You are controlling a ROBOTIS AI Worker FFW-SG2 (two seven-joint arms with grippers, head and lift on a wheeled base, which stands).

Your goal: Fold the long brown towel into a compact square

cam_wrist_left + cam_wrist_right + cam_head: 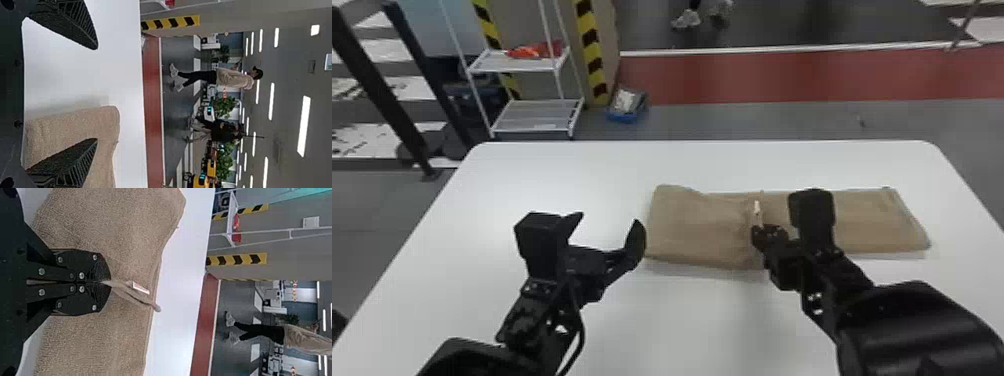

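Observation:
The brown towel (702, 230) lies folded lengthwise as a long strip on the white table, with a raised edge near its middle. My right gripper (760, 226) is at that middle; in the right wrist view the right gripper (105, 282) is shut on the raised edge of the towel (105, 227), a small white tag beside it. Left of the towel's left end, my left gripper (607, 222) stands open, nothing between its fingers. In the left wrist view, the left gripper (97, 94) has one finger over the towel (107, 117) and the other over bare table.
The white table (557, 170) extends on all sides of the towel. Beyond its far edge stand a white metal rack (537, 115) and a blue box (627, 105) on the floor, near a pillar with yellow and black stripes.

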